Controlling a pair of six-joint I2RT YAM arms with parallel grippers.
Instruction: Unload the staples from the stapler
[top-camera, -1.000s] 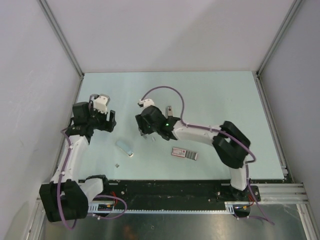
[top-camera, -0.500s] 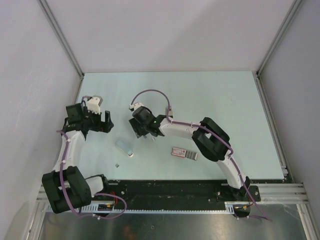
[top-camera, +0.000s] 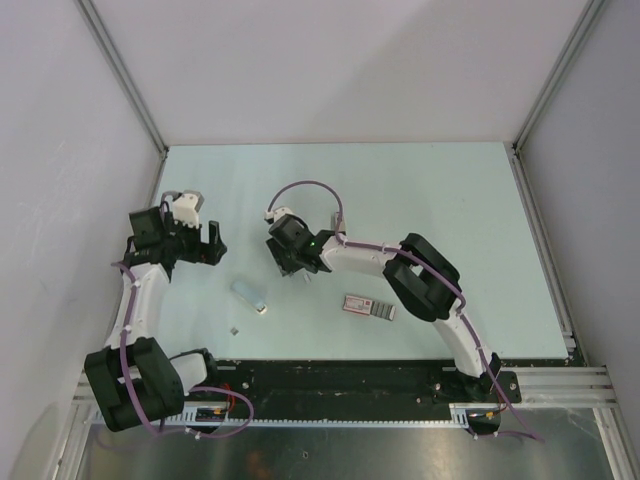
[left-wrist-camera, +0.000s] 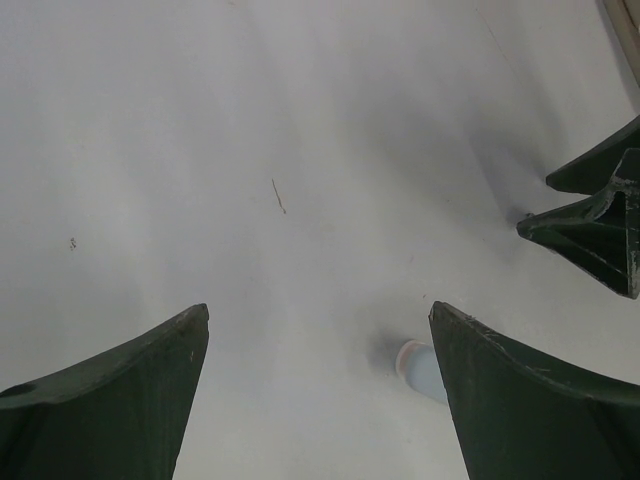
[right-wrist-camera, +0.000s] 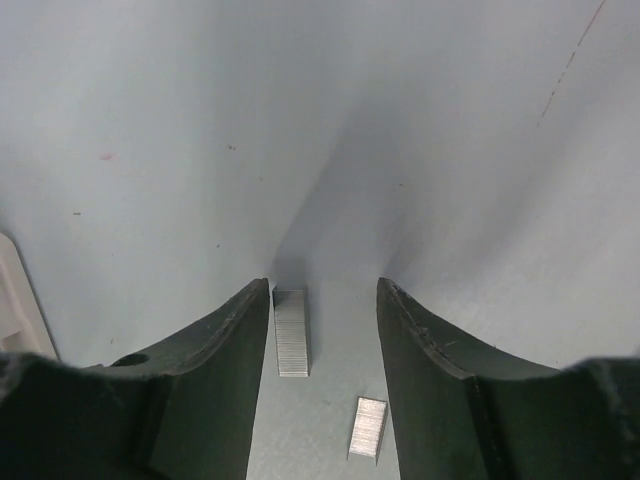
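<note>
The black stapler does not show in any view; my right arm may be covering it. Two short silvery strips of staples lie on the table between my right gripper's (right-wrist-camera: 322, 285) open fingers: one strip (right-wrist-camera: 291, 332) close to the left finger, the other (right-wrist-camera: 368, 428) nearer the camera. In the top view my right gripper (top-camera: 292, 268) points down at the table's middle left. My left gripper (top-camera: 208, 248) is open and empty, to the left of it. In its wrist view my left gripper (left-wrist-camera: 318, 310) hovers over bare table.
A pale blue-white block (top-camera: 250, 294) lies between and in front of the two grippers; its end shows in the left wrist view (left-wrist-camera: 420, 368). A flat pinkish box (top-camera: 370, 306) lies to the right. A tiny grey bit (top-camera: 234, 328) lies near the front edge.
My left arm has barely moved. My right gripper has turned a little. My right gripper has also come down to the table.
</note>
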